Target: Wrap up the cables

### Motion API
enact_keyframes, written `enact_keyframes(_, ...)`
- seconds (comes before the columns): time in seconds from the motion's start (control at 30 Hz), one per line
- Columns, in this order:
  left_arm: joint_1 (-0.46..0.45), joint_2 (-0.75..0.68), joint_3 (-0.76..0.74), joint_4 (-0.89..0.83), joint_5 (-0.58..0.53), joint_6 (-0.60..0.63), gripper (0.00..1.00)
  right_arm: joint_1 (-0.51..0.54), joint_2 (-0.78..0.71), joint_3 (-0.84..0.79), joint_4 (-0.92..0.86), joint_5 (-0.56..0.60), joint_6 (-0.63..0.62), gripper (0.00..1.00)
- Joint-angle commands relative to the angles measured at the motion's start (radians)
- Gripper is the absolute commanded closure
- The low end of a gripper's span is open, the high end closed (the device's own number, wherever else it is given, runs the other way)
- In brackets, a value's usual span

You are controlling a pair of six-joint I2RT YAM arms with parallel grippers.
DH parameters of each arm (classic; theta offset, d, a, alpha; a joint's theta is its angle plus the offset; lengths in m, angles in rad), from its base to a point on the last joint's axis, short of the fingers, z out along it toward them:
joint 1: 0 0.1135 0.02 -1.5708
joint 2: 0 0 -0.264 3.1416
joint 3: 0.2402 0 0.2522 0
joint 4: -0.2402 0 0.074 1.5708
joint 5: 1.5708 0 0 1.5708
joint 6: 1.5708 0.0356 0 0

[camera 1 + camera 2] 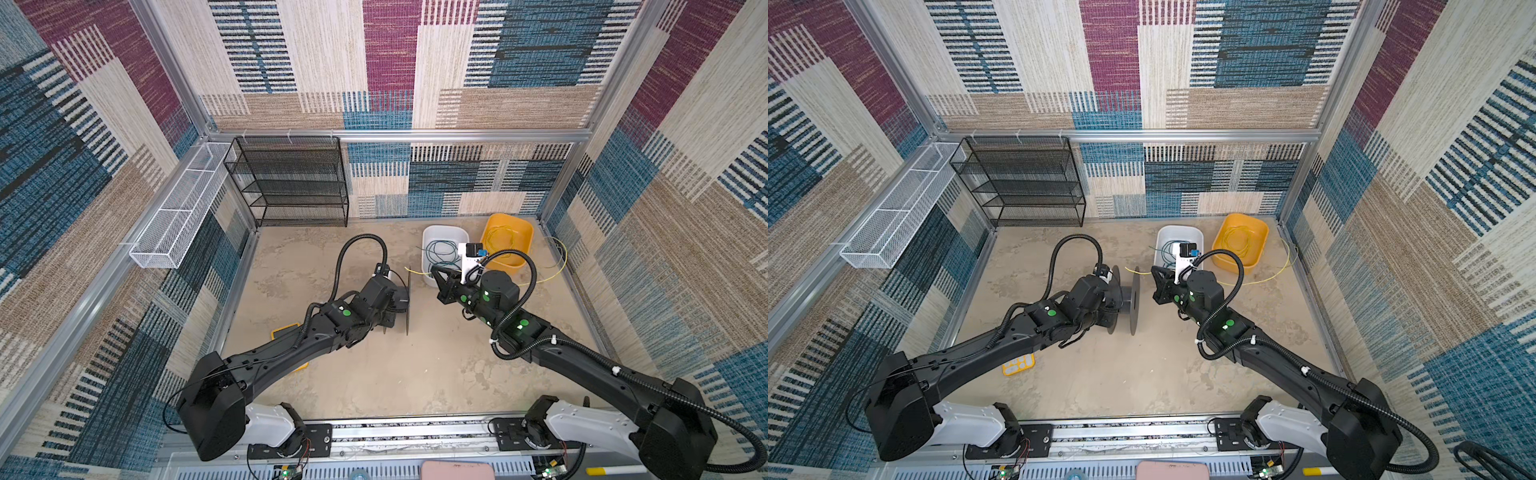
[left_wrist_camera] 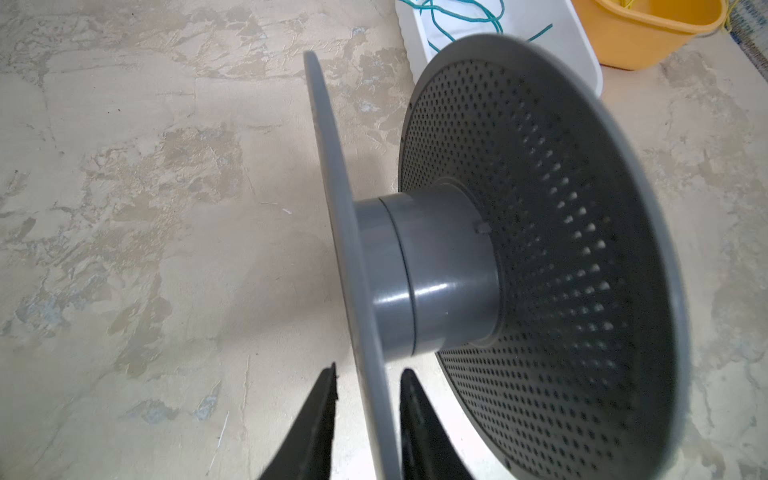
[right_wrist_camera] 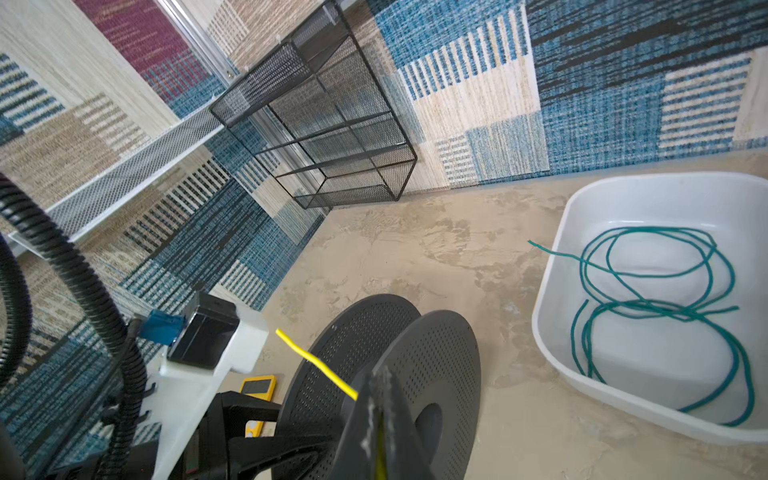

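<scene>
Right wrist view: the right tool (image 3: 376, 382) is pinched tight on the yellow cable (image 3: 316, 361), with a short free end sticking out past the fingertips. Just beyond it stands the spool (image 3: 432, 365), upright on its two perforated discs on the table (image 3: 415, 249). The green cable (image 3: 660, 307) lies in loose loops inside the white tub (image 3: 544, 332), one end poking over the rim, untouched.

In a top view the rest of the yellow cable trails from the tool back across the table and curves toward the yellow tub (image 1: 1237, 266), where more loops lie. Its free end hangs near the upper rim of the spool, not yet between the discs.

In the left wrist view the left tool (image 2: 370, 370) straddles one disc, its fingers (image 2: 328, 415) set narrow on either side. A sliver of table shows beside the disc, so it does not grip yet. The hub is bare, with no turns on it.

The step in hand looks like starting the first wind: getting the yellow end to the hub. Next, the right tool likely needs to lower the end into the gap between the discs and lay it against the hub. The left tool must hold the spool firm or turn it. The thin cable may spring off before the first turn catches.
</scene>
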Motion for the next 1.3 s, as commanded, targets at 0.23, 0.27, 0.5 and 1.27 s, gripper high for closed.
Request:
enact_keyframes(0.23,0.000,0.029,0.049,0.009,-0.024,0.187,0.94,-0.010,0.088,0.136,-0.158,-0.048,-0.280,1.00)
enact_keyframes(0.27,0.000,0.034,0.051,0.011,-0.016,0.201,0.95,-0.012,0.095,0.140,-0.159,-0.047,-0.293,1.00)
enact_keyframes(0.5,0.001,0.035,0.050,0.017,-0.011,0.245,0.90,-0.014,0.171,0.169,-0.133,-0.070,-0.285,1.00)
enact_keyframes(1.27,0.031,0.067,0.086,0.011,0.056,0.336,0.88,-0.036,0.161,0.177,-0.161,-0.132,-0.269,1.00)
